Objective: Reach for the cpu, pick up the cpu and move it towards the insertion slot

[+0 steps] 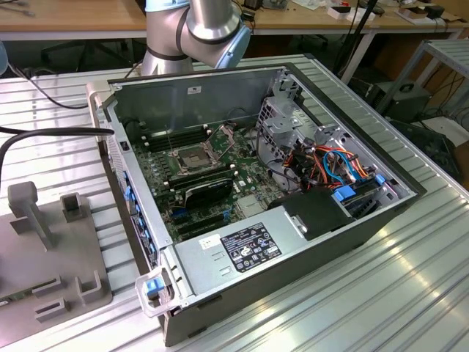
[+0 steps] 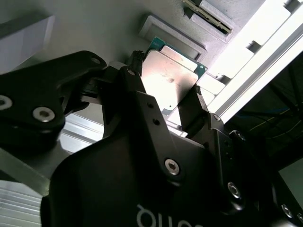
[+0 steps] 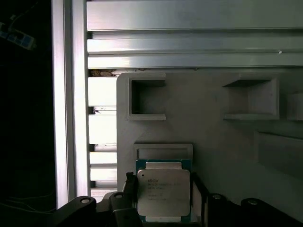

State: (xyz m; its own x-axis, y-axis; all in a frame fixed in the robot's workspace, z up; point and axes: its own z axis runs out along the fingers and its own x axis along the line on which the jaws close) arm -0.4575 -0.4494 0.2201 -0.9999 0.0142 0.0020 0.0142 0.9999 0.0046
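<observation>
The cpu (image 3: 163,198), a small square chip with a silver lid and a green edge, sits between the black fingers of my gripper (image 3: 163,185) over a grey fixture plate (image 3: 213,132). One finger presses on each of two opposite edges, so the gripper is shut on the chip. In the second wrist view the cpu (image 2: 171,75) shines between the same gripper (image 2: 165,87) fingers. The insertion slot (image 1: 192,156), a square socket with a silver frame and dark centre, lies on the motherboard inside the open computer case. The arm (image 1: 209,26) rises behind the case.
The open case (image 1: 242,271) lies on a ribbed aluminium table (image 1: 381,293), with a black finned block (image 1: 209,189), drive cage (image 1: 282,121) and coloured cables (image 1: 333,165) around the socket. A grey fixture (image 1: 44,249) with upright pegs stands at the exterior view's left.
</observation>
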